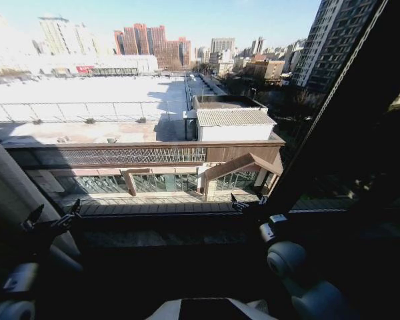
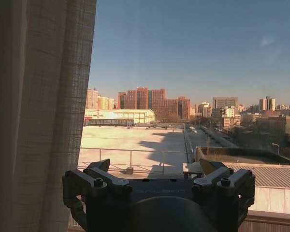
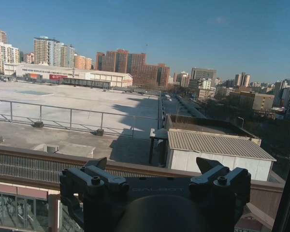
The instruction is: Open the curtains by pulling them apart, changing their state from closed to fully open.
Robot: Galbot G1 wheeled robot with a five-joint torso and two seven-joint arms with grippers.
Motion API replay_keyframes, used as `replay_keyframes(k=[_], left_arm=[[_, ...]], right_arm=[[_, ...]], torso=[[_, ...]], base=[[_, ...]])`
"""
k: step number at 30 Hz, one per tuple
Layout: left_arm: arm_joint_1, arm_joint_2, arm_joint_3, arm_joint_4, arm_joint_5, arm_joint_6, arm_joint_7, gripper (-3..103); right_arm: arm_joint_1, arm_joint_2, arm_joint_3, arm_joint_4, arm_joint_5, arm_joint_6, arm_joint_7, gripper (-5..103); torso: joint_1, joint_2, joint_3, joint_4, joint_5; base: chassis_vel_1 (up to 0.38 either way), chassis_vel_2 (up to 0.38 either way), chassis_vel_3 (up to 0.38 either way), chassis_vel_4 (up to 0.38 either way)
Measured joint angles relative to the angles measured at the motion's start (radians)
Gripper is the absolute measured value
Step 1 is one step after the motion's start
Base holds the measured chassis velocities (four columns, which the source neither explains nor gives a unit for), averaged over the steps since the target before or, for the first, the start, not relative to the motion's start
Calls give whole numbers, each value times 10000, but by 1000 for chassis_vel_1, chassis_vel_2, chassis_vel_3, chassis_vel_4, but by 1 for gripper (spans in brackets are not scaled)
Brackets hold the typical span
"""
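Both grippers — left gripper (image 2: 154, 170) and right gripper (image 3: 153, 166) — hang released; the curtain (image 2: 38, 111) is gathered just beside the left jaws.

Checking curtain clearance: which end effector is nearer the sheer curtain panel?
Left. The left end effector sits open right beside the sheer curtain panel. The right end effector, also open, faces bare window glass with no fabric by it.

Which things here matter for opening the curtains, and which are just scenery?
Part of the job:
- curtains, bunched at the window's edge
- left pincer, open, holding nothing
- right pincer, open, holding nothing

Just scenery:
- rooftop
- red-brick towers
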Motion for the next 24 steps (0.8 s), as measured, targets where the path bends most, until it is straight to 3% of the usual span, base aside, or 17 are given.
replay_keyframes(k=[13,24], left_arm=[[60,95,33,172,56,-71,69,100],[244,-6,171,1,65,-63,232,100]], right_arm=[[-103,104,145,183,53,-174,32,100],[-152,65,276,233,66,-180,70,100]], torso=[[1,0,0,0,1],[0,1,0,0,2]], base=[[-8,-27,9,23],[-153,-239,161,238]])
